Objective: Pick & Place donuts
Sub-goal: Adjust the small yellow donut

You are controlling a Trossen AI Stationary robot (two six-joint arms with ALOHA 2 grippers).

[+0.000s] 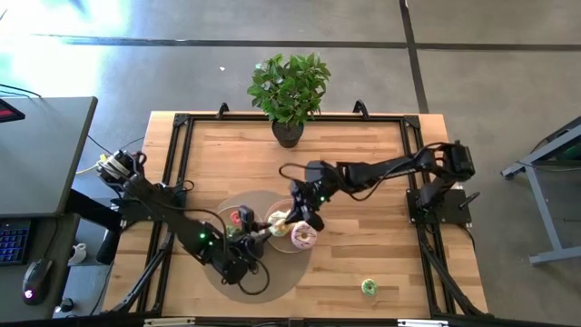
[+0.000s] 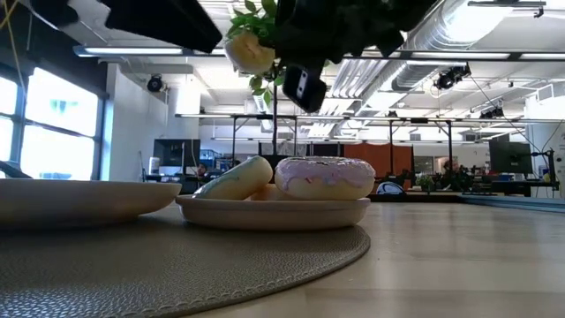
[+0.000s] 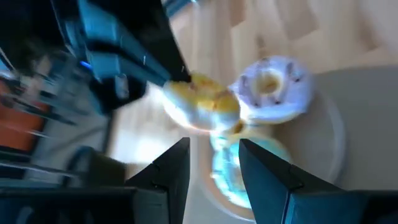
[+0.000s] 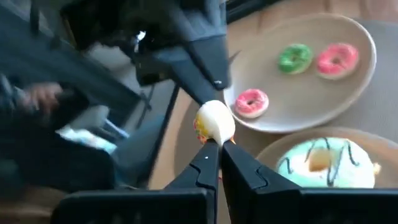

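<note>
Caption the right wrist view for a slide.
Right gripper pinches a cream donut above two plates of donuts.

pink-iced donut (image 2: 325,177), white-green striped donut (image 4: 323,163), beige plate (image 2: 274,213)

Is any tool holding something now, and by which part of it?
The right tool pinches the cream donut by its edge, above the plates. The left tool holds nothing.

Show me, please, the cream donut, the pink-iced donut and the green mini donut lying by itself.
cream donut (image 4: 214,122), right wrist view, its rounded side.
pink-iced donut (image 2: 325,177), low view, its icing.
green mini donut (image 1: 369,288), high view, its ring.
</note>
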